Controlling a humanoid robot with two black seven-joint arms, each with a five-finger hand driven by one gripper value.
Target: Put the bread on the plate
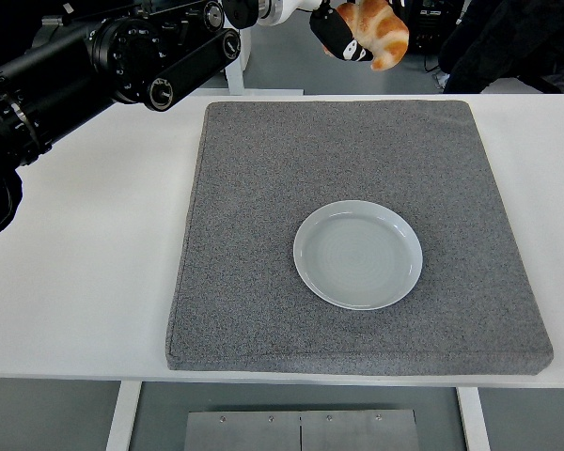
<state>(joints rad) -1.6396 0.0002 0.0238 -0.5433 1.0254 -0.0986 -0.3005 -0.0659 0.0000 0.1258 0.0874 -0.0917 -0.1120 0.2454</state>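
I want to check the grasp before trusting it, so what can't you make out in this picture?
- Head view: the left robot hand is cut off by the top edge; its grip on the bread is mostly hidden.
- The bread's top is cropped.
- The right arm is out of view.

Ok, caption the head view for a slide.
Left hand carries the bread high above the grey mat; the plate sits empty.

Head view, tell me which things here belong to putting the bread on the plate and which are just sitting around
Part of the job:
- bread, held up past the table's far edge
- left hand, gripping the bread
- plate, bare, on the mat

Just there:
- grey mat under the plate
- white table
- cables on the floor beyond the table
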